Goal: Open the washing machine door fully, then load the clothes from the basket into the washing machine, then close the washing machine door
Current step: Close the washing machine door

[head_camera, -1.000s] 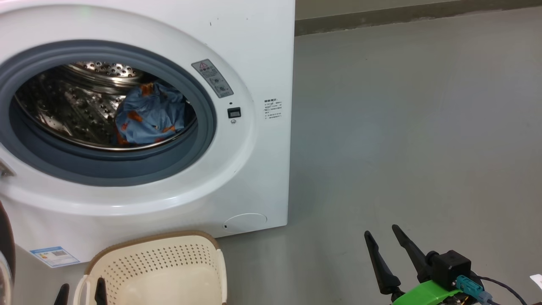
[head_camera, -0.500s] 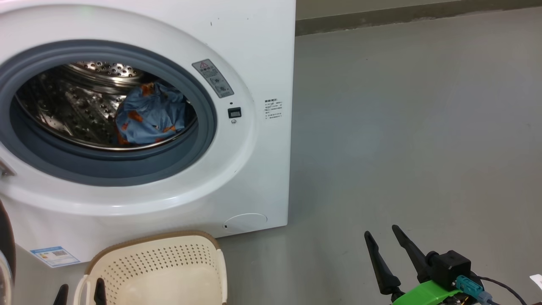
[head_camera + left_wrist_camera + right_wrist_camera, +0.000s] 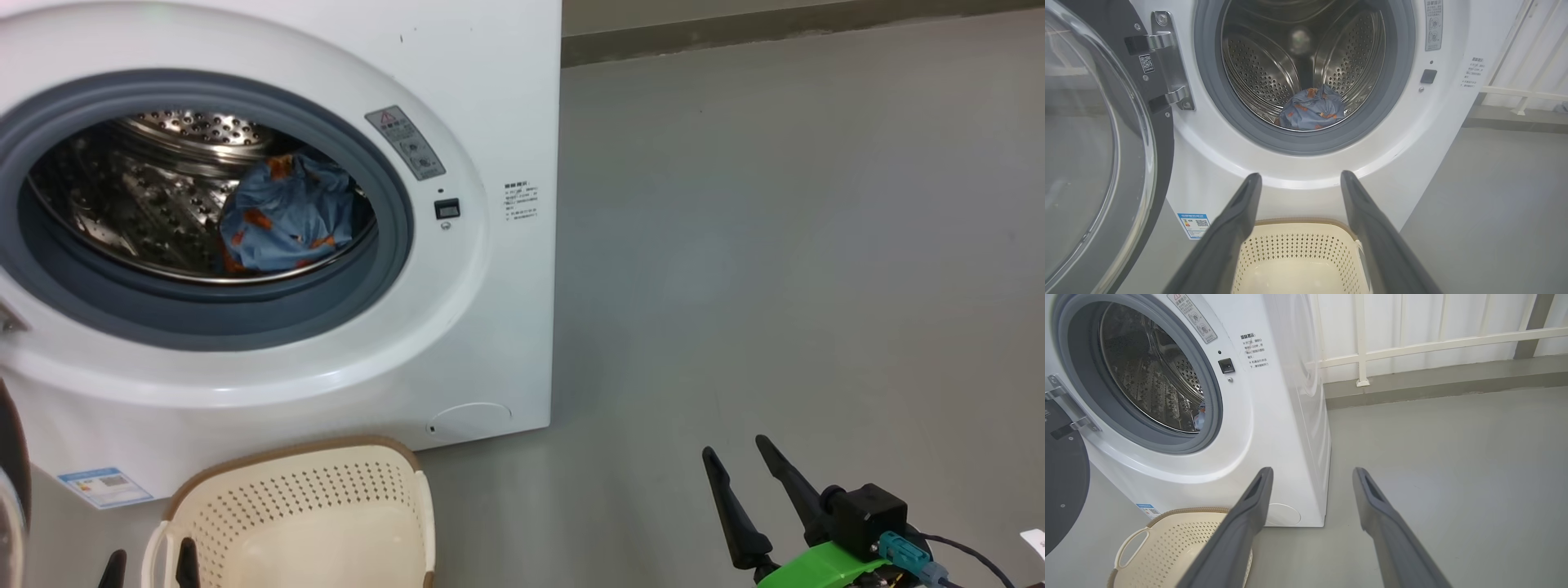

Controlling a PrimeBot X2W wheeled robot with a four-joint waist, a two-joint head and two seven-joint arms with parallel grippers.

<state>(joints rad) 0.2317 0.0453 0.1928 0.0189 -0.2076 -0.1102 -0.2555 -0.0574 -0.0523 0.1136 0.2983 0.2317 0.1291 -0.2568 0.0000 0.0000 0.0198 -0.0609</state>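
Observation:
The white washing machine (image 3: 490,82) stands with its hatch uncovered. The clothes (image 3: 282,216), a small blue bundle with orange prints, lie in the steel drum and also appear in the left wrist view (image 3: 1312,110). The washing machine door (image 3: 1161,163) hangs swung out to the left on its hinge. The cream basket (image 3: 310,451) sits on the floor before the machine, and its visible inside is bare. My left gripper (image 3: 149,563) is open at the basket's near left rim, fingers (image 3: 1249,192) spread above it. My right gripper (image 3: 735,447) is open over bare floor, to the right of the machine.
Grey floor (image 3: 775,245) stretches to the right of the machine. A white railing (image 3: 1412,345) and a low kerb run along the back. The open door's black rim (image 3: 10,490) juts in at the left, close to the basket.
The head view has shifted slightly, so the machine and basket sit a little higher and further left. Both grippers stay open.

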